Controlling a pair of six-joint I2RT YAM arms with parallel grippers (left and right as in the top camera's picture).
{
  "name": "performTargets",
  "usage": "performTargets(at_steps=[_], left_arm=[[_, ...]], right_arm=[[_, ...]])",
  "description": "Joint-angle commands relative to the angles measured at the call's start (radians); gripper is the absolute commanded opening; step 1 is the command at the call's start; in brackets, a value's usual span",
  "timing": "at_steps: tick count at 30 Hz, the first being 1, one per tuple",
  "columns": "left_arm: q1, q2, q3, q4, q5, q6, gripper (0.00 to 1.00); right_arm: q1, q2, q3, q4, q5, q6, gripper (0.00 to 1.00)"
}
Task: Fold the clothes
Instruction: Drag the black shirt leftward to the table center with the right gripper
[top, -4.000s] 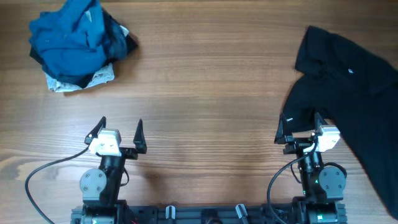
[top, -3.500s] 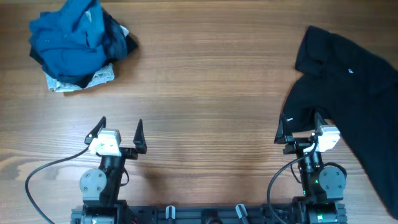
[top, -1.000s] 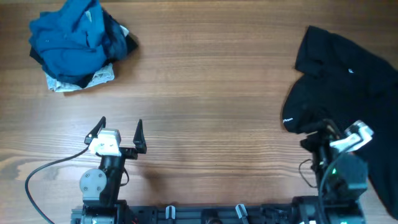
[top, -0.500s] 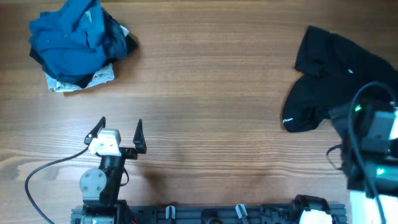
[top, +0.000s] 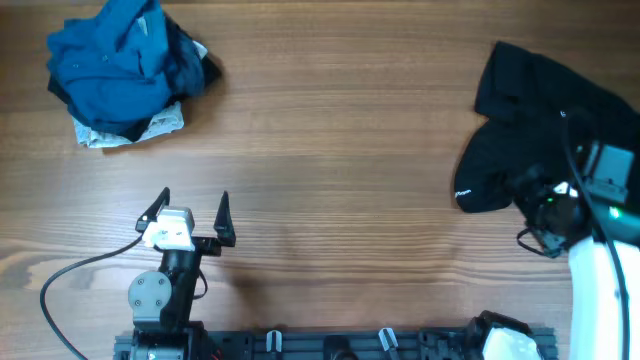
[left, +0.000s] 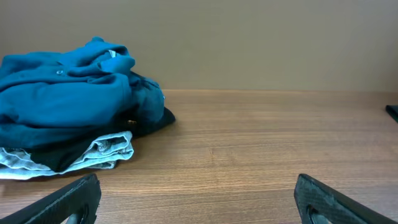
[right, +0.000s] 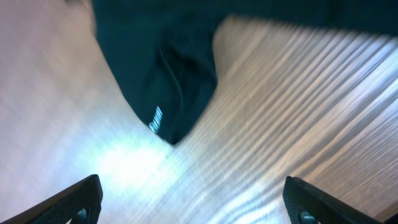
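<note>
**Shirt ahead of the open right jaws, not yet held**

The black shirt (top: 545, 110) lies crumpled just ahead of the right gripper (right: 193, 208), whose jaws are wide apart and empty. The left gripper (top: 195, 200) is also open and empty, with the shirt well off to its right. The shirt is judged soft, light and limp, so it will sag; grip a hem or shoulder seam. The right wrist view shows the sleeve end (right: 174, 106) and its print up close. Only the overhead view shows the collar and body.

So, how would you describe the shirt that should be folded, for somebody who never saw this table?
On the brown wooden table, go to the right edge. The large plain black soft-fabric shirt lies there, spread loosely. Unlike the bundled bright blue clothes heap at the far left, it is all black.
</note>
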Motion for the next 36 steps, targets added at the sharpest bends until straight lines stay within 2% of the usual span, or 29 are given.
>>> performTargets(at_steps=[1, 10, 18, 24, 27, 33, 36], left_arm=[[-0.005, -0.007, -0.003, -0.008, -0.006, 0.019, 1.00], [-0.005, -0.007, -0.003, -0.008, -0.006, 0.019, 1.00], [-0.005, -0.007, -0.003, -0.008, -0.006, 0.019, 1.00], [-0.005, -0.007, -0.003, -0.008, -0.006, 0.019, 1.00], [-0.005, -0.007, -0.003, -0.008, -0.006, 0.019, 1.00], [-0.005, -0.007, -0.003, -0.008, -0.006, 0.019, 1.00], [-0.005, -0.007, -0.003, -0.008, -0.006, 0.019, 1.00]], right_arm=[[-0.004, 0.128, -0.030, 0.026, -0.082, -0.050, 0.92], [-0.004, 0.351, -0.030, 0.150, -0.158, -0.034, 0.91], [0.000, 0.459, -0.030, 0.270, -0.177, 0.024, 0.84], [0.046, 0.520, -0.030, 0.323, -0.145, 0.087, 0.88], [0.074, 0.546, -0.030, 0.343, -0.134, 0.135, 0.82], [0.126, 0.602, -0.030, 0.362, -0.076, 0.184, 0.81], [0.131, 0.630, -0.030, 0.377, -0.077, 0.190, 0.72]])
